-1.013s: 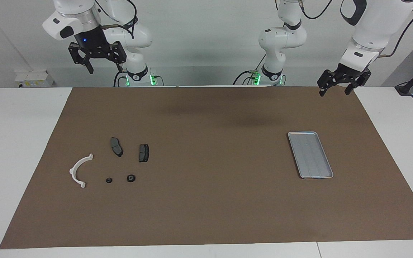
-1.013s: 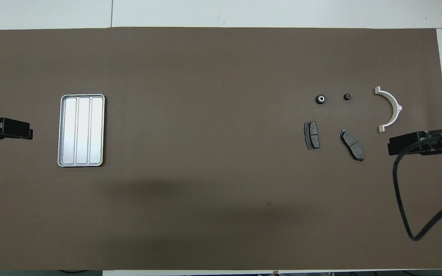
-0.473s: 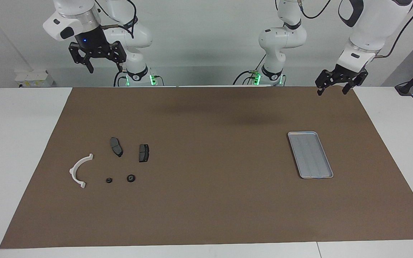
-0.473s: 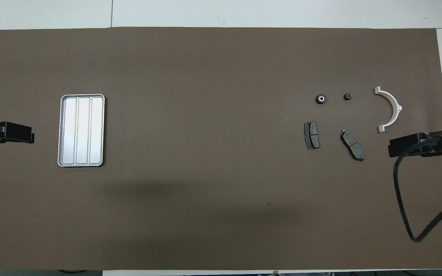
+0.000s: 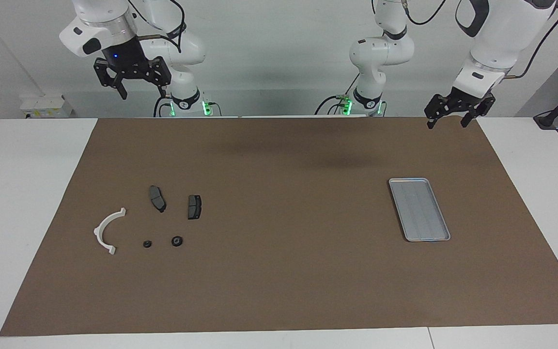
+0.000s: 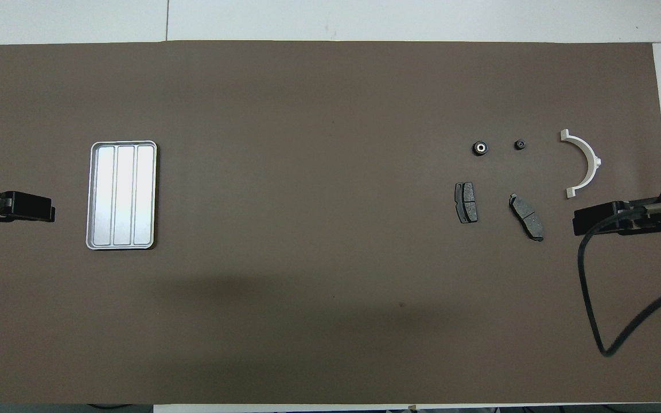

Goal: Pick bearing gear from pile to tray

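At the right arm's end of the mat, the pile is spread loose, and the two gears (image 5: 177, 241) (image 5: 147, 244) are found at its edge farthest from the robots. They are round, so no long axis is offered to a grip. The right gripper (image 5: 131, 80) is held high over the mat's right part, jaws apart, with the gears forward of it and well below; it is judged the nearer claw. The left gripper (image 5: 446, 118), also apart, waits over the mat's edge near the tray (image 5: 399, 211).

Counted: two gears, two pads (image 5: 157, 198) (image 5: 194, 207), one bracket (image 5: 105, 231), one tray.
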